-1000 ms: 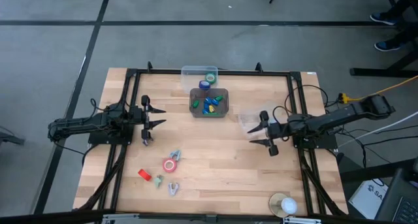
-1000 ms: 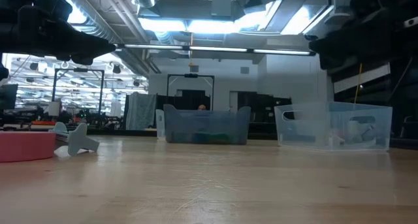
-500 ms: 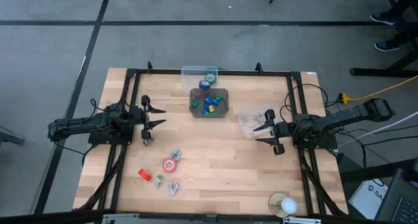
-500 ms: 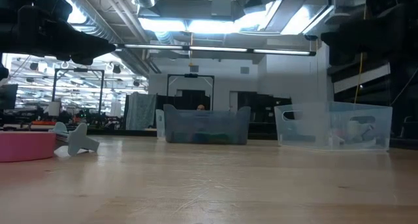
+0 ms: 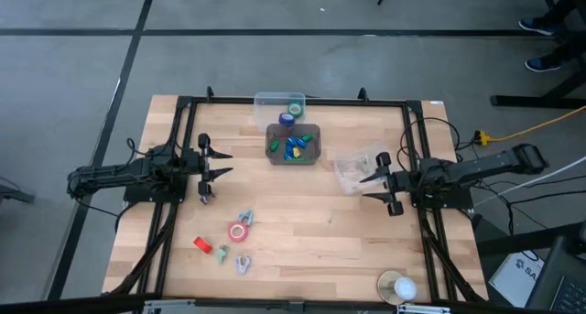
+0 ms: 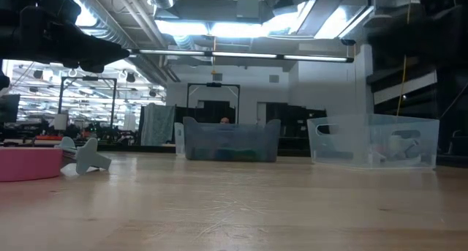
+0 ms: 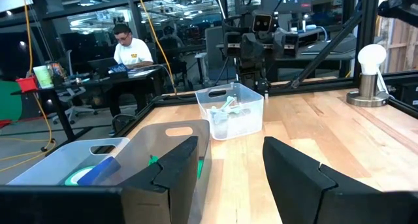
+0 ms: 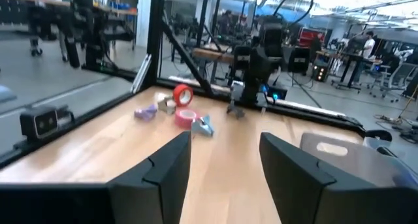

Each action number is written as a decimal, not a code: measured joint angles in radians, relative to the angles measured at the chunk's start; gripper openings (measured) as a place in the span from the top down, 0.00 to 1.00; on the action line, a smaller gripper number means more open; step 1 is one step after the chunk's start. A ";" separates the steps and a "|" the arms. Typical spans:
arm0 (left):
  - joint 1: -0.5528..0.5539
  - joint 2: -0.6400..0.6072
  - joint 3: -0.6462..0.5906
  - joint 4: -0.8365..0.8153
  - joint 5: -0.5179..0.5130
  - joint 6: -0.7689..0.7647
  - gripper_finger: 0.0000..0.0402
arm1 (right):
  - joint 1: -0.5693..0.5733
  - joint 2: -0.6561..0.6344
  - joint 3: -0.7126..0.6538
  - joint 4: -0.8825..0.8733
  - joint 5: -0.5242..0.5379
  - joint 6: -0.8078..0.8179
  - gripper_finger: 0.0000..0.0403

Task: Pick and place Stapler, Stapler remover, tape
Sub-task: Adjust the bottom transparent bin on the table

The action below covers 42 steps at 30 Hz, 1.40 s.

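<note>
A pink tape roll lies flat on the table's near left part, also seen in the low view and the right wrist view. Three small pale pieces and a small red tape roll lie around it; which piece is the stapler I cannot tell. Green and blue tape rolls sit in the far clear bin. My left gripper stands open over the left side. My right gripper stands open over the right side, beside a clear bin.
A middle bin holds small blue, green and yellow pieces. The right clear bin holds pale grey pieces. A white ball lamp stands at the near right corner. Bare wood lies between the arms. A person sits beyond the table.
My right gripper has drawn back toward the table's right edge, away from the clear bin beside it, staying level and open. Nothing on the table has moved.
</note>
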 joint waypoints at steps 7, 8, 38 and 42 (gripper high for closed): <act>0.000 0.000 0.000 0.000 0.000 0.000 0.58 | -0.043 -0.093 0.000 -0.177 0.001 -0.049 0.53; 0.000 0.000 0.000 0.000 0.000 0.000 0.58 | -0.051 -0.099 0.000 -0.200 0.007 -0.052 0.53; 0.000 0.000 0.000 0.000 0.000 0.000 0.58 | -0.532 0.282 0.464 -0.865 0.302 0.784 0.53; 0.000 0.000 0.000 0.000 0.000 0.000 0.58 | -0.590 0.282 0.534 -1.178 0.651 0.989 0.53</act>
